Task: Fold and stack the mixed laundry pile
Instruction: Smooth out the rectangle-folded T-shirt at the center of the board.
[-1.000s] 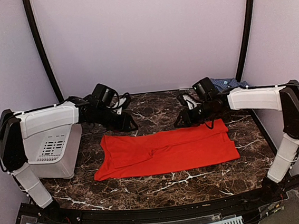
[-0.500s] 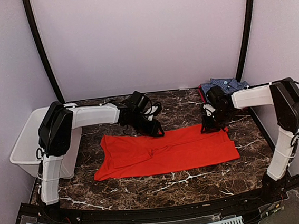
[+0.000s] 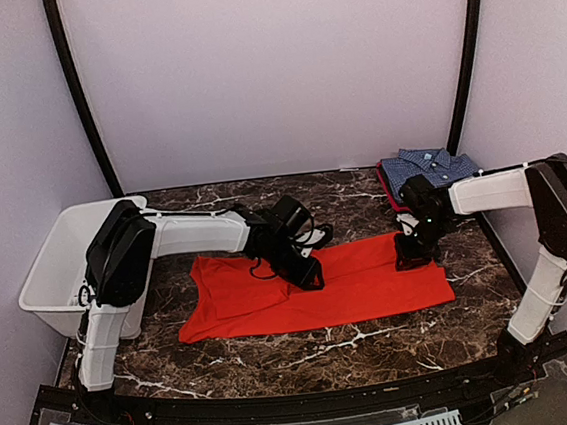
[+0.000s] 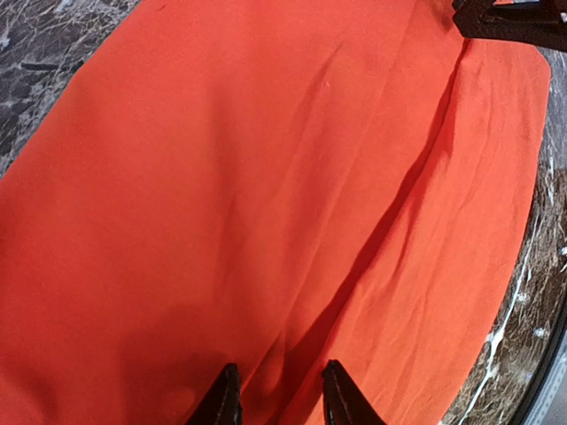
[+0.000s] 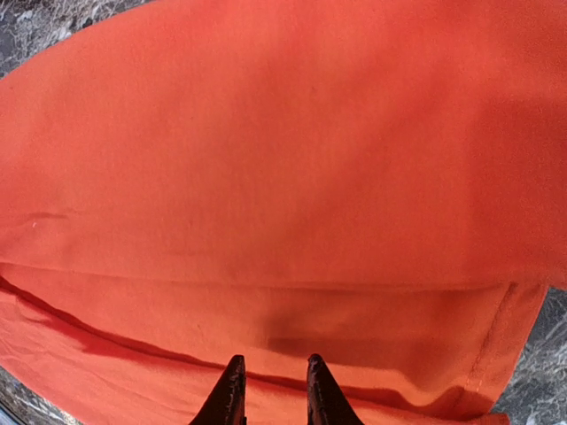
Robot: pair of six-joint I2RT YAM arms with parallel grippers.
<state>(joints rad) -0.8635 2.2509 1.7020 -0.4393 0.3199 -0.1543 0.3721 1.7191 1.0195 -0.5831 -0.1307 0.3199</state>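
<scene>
Looking down from above, the orange shirt point(image 3: 360, 280) lies flat mid-table point(image 3: 306, 346), with the checked shirt point(image 3: 430, 166) folded at the far right corner; the left gripper point(image 3: 310, 275) and right gripper point(image 3: 408, 258) sit low on the orange shirt's far side. Left wrist: jaws slightly parted astride a crease, nothing pinched that I can see; I'd catch both layers. Right wrist: jaws narrowly parted over a folded edge; room to fold lies toward the near edge.

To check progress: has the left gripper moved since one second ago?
Yes. The left gripper moved right, away from the white basket, and now hangs over the orange shirt.
</scene>
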